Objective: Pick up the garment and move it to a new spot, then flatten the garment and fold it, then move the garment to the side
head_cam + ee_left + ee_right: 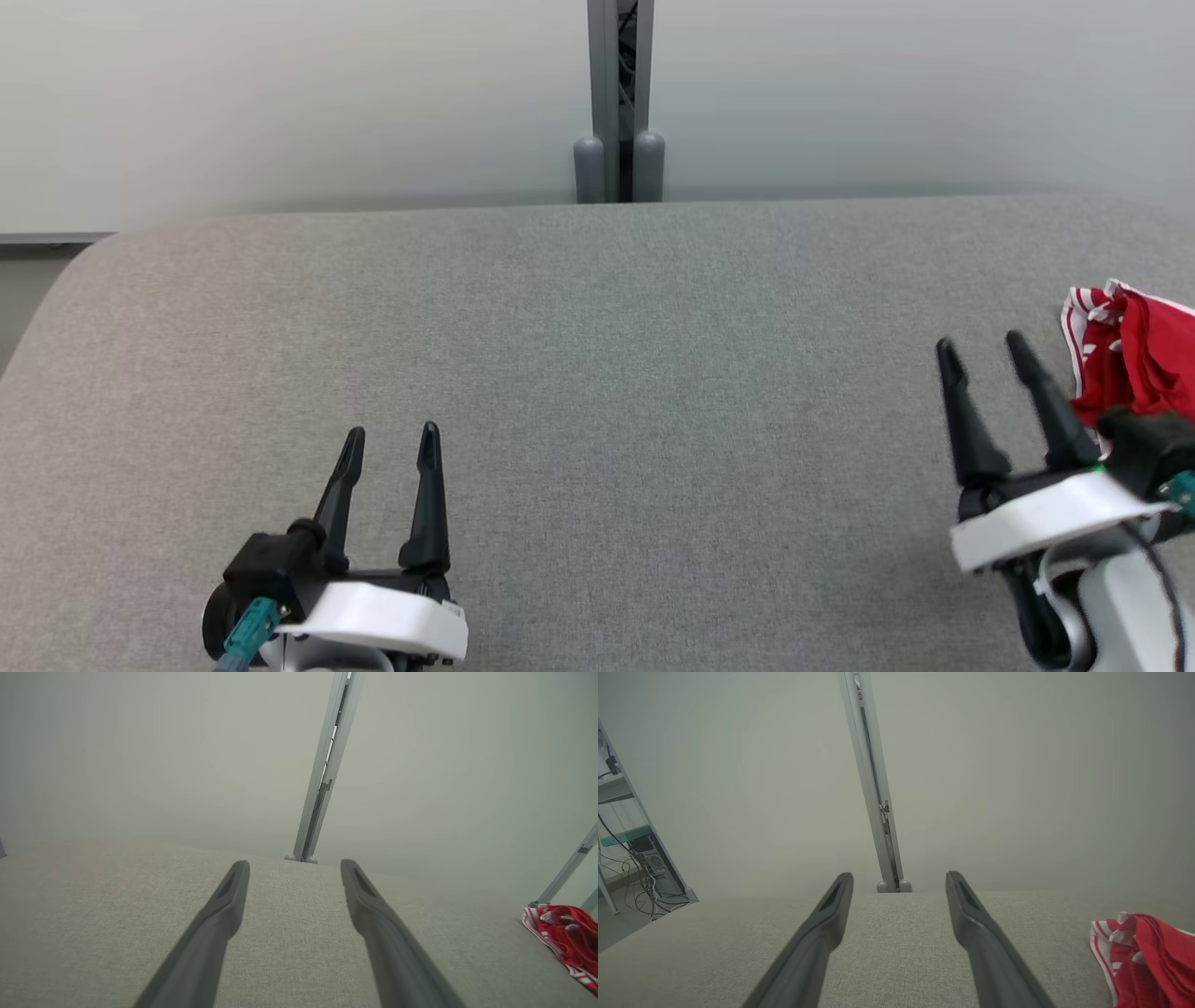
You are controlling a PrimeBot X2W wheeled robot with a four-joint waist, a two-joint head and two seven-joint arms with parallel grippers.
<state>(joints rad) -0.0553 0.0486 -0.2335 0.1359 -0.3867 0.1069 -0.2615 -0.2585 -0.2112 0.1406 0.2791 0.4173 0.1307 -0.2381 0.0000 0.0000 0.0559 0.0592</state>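
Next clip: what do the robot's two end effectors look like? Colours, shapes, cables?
Left end effector and right end effector match: two long, dark, tapering fingers on a black base, a white wrist shell, and a teal cable plug at the side.

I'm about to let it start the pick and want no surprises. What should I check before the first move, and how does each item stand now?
1. Target located: ok, the garment lies bunched on the table, to the right of the right gripper.
2. Right gripper open, empty: ok.
3. Left gripper open, empty: ok.
4. Right fingers aimed at garment: not ok, they point past its left side.
5. Garment's whole outline seen: cannot tell, cropped by the picture edge.
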